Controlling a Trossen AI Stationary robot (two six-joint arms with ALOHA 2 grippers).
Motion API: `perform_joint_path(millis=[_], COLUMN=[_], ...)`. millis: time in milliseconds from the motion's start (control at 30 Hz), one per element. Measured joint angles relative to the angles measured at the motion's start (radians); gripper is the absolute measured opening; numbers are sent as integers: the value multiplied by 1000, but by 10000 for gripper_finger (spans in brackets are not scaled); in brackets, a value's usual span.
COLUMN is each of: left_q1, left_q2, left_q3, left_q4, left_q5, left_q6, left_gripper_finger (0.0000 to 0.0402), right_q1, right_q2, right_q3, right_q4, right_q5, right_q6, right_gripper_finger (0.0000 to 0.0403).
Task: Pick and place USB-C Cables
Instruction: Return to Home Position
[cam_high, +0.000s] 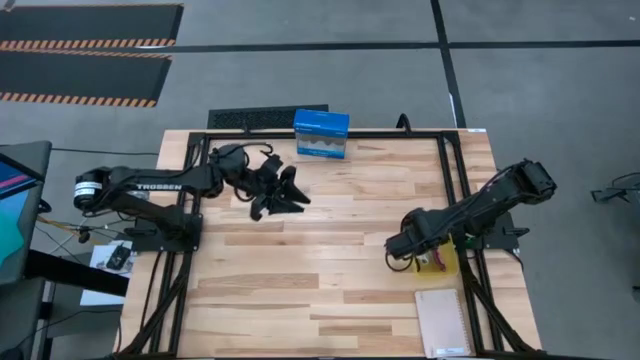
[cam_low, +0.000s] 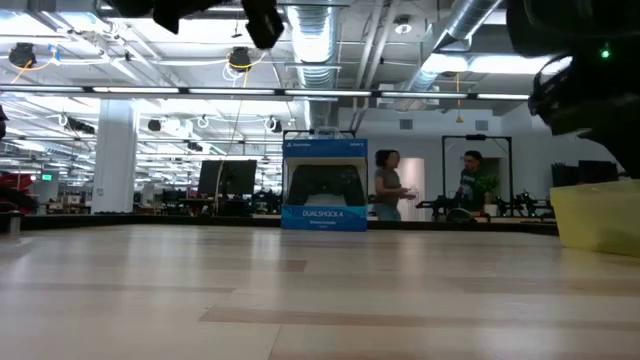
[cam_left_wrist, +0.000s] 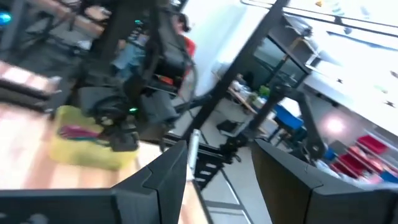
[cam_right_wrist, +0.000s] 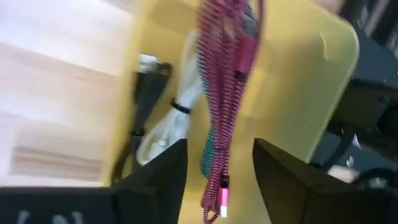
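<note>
A yellow container (cam_right_wrist: 292, 74) holds the cables: a maroon-red cable (cam_right_wrist: 224, 81) on top, a teal one (cam_right_wrist: 210, 155) under it, a white one (cam_right_wrist: 163, 127) and a black one (cam_right_wrist: 140, 102) beside them. The container stands at the table's right edge (cam_high: 446, 264) and also shows in the low view (cam_low: 598, 215). My right gripper (cam_right_wrist: 217, 146) is open above the container (cam_high: 400, 248), its fingers on either side of the maroon cable's free end; whether they touch it, I cannot tell. My left gripper (cam_high: 288, 190) is open and empty, raised over the table's far left part (cam_left_wrist: 217, 149).
A blue box (cam_high: 321, 134) stands upright at the table's far edge, also in the low view (cam_low: 324, 186). A spiral notebook (cam_high: 443, 322) lies at the near right corner. People stand in the room behind the table (cam_low: 388, 185). Bare wood (cam_high: 300, 280) lies between the arms.
</note>
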Motion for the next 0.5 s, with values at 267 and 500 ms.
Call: perform_joint_path(millis=[267, 500], left_q1=[-173, -217], left_q2=[-169, -429], left_q3=[0, 18], left_q4=[-23, -219], left_q5=[-151, -596], left_q6=[64, 174], left_gripper_finger=[168, 168], right_q1=[-2, -75], right_q2=[0, 0], right_q3=[232, 598], right_q4=[222, 512], right_q5=[279, 541], right_q6=[-362, -1098], right_gripper_finger=[218, 208])
